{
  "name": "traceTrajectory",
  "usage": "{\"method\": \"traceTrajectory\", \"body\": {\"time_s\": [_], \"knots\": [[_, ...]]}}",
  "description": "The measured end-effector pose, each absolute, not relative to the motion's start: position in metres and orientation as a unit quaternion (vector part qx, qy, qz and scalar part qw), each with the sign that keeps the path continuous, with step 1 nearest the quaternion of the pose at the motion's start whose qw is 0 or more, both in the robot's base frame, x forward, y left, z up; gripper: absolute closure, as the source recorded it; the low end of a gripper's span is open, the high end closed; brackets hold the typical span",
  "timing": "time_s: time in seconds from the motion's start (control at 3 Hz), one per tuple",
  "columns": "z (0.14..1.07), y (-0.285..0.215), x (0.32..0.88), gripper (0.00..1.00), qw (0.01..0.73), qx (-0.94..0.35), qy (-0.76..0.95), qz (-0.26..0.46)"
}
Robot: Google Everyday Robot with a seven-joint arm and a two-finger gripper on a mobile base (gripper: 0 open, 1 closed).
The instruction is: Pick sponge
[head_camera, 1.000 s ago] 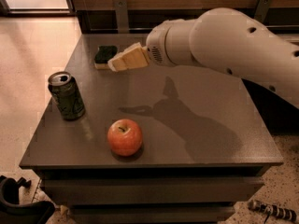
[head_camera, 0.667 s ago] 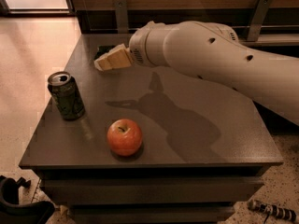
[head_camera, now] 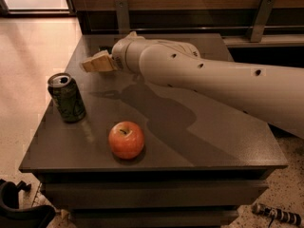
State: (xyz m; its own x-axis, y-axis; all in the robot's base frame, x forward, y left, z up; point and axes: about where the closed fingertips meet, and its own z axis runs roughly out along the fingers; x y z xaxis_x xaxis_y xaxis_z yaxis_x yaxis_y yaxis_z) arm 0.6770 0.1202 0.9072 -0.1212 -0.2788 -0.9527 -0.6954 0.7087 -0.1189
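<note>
Since sponge is mostly hidden, step: closing in for the grasp, by my read; sponge (head_camera: pixel 105 48) looks not yet lifted.
Sponge pos: far-left part of bench (head_camera: pixel 213 127), toward the back edge. Only a dark sliver shows, just behind tool (head_camera: pixel 97 63); rest is covered by tool & wrist.
Tool pos: pale yellow block at end of arm (head_camera: pixel 213 80), low over far-left bench, tip pointing left, right in front of sponge from this view.
Tool state: open. It holds nothing, and contact w/ sponge is unclear.
Doing it well: come down square over sponge & take it across its short side, so the soft body squashes evenly and doesn't squirt out. It's prob light & springy, so a modest squeeze should do. Too shallow a bite may only pinch the top. Stay low till grip is firm, then lift straight up.
Watch: sponge sits toward the bench's left & back edges, so a sideways nudge could shove it off. Approach from above, not sweeping in from the right.
Check: w/ sponge hidden, best proof of a good grasp is sponge rising w/ tool on lift.
Others: can (head_camera: pixel 66 98) stands upright at left, nearer the front than tool & apart from it. Apple (head_camera: pixel 126 139) is by front edge, well apart. Neither blocks the grasp.
</note>
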Motion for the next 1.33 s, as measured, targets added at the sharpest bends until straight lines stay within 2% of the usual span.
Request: {"method": "traceTrajectory", "body": {"time_s": [1.0, 1.33], "knots": [[0.817, 0.15, 0.732, 0.0, 0.524, -0.308, 0.76, 0.229], [0.806, 0.154, 0.742, 0.16, 0.517, -0.304, 0.765, 0.236]]}}
